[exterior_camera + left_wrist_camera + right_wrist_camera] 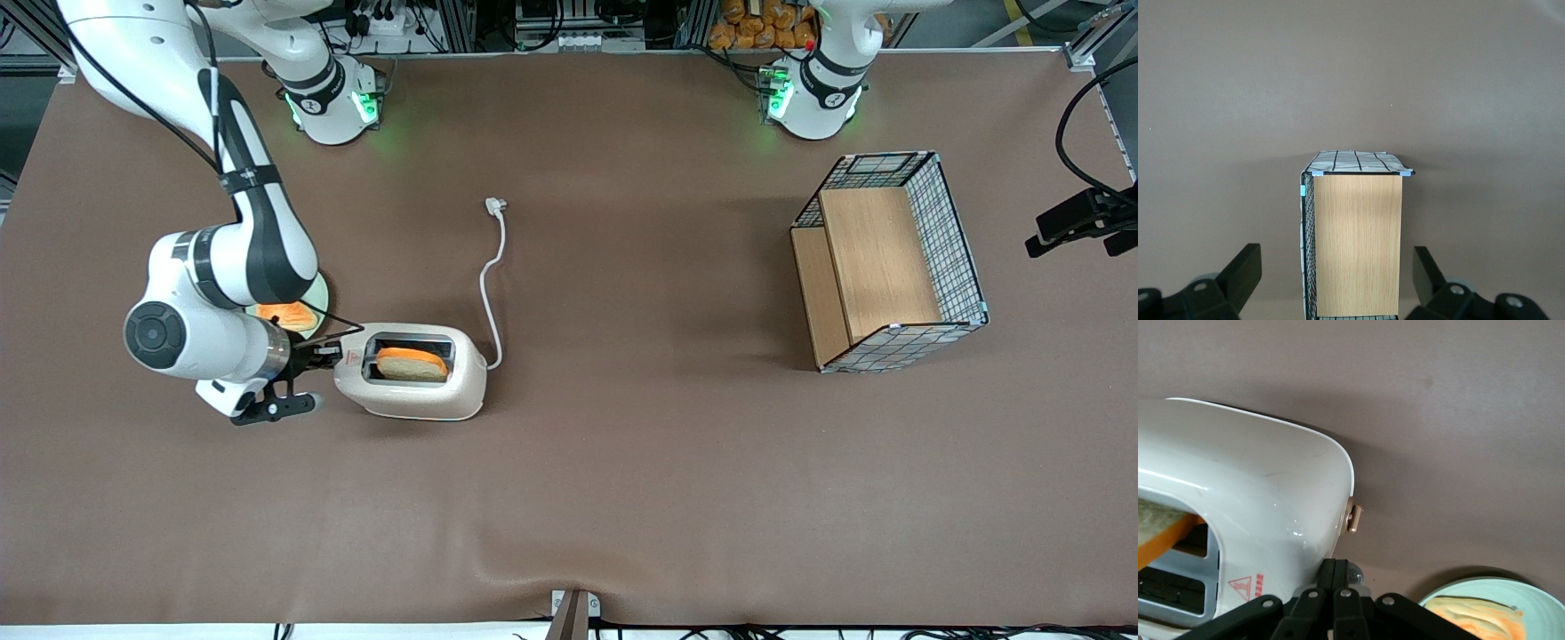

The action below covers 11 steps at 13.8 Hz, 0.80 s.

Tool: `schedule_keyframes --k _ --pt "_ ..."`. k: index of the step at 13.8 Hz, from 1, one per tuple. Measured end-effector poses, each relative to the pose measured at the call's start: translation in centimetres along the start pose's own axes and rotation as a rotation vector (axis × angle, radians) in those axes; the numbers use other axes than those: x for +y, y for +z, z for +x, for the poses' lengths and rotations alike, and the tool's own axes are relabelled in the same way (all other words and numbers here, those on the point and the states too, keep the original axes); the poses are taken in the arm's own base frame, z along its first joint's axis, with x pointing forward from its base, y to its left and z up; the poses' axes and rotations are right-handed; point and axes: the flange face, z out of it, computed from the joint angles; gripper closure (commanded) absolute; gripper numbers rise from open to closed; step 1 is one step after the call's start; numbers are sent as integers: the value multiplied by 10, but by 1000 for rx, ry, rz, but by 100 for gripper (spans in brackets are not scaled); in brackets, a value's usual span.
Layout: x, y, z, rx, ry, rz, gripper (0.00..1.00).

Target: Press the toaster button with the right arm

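The white toaster (418, 396) lies on the brown table with a slice of bread (412, 363) in its slot. It also shows in the right wrist view (1265, 493), with its red mark (1245, 588). My right arm (222, 267) reaches down at the toaster's narrow end. My gripper (331, 354) is shut, its two fingers pressed together with nothing between them. In the right wrist view my gripper (1341, 565) has its fingertips against the toaster's end, touching the grey round toaster button (1356, 576). A small tan knob (1354, 519) sticks out of the same end, apart from the fingers.
A pale green plate (313, 302) with toast (1481, 617) sits beside the toaster, partly under my arm. The white cord (489, 284) runs to a plug (495, 206) farther from the front camera. A wire-and-wood basket (889, 262) stands toward the parked arm's end.
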Motion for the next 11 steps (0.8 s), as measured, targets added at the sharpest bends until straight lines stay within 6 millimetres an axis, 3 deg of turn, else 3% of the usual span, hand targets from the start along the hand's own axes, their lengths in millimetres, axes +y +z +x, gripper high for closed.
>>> schedule_keyframes --k 11 --pt "-90 4 2 38 -72 15 100"
